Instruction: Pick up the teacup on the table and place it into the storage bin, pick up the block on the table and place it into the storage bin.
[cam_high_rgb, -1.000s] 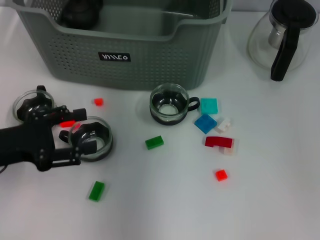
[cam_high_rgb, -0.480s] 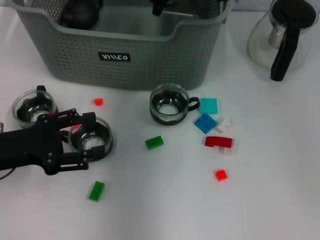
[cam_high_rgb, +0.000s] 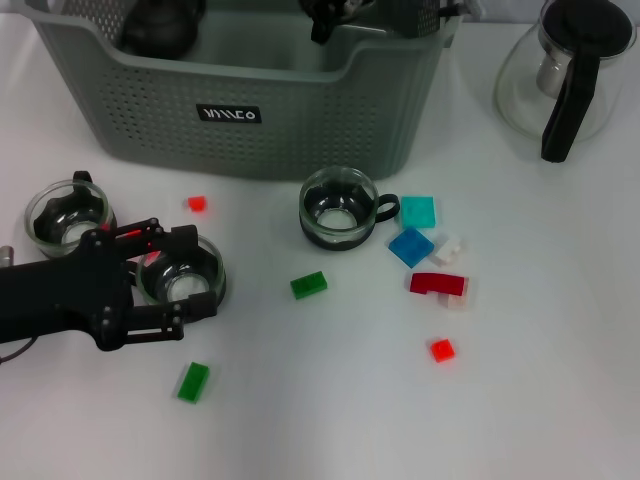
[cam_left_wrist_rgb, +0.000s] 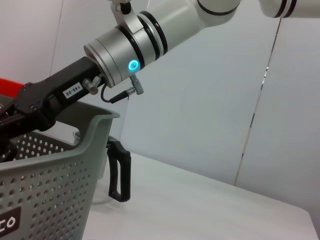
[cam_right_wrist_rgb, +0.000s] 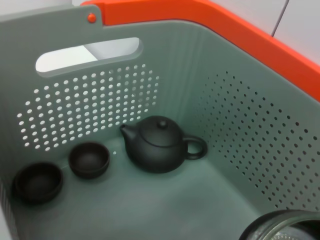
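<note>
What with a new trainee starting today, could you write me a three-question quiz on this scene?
1. True or false: the storage bin holds nothing.
2. The left gripper is at: A) a glass teacup, B) a green block, C) the glass pot.
3. Which gripper is down inside the bin?

Key
1. False. The right wrist view shows a black teapot and two small dark bowls inside.
2. A. It is at the teacup on the robot's left part of the table.
3. The right gripper, with a glass cup.
</note>
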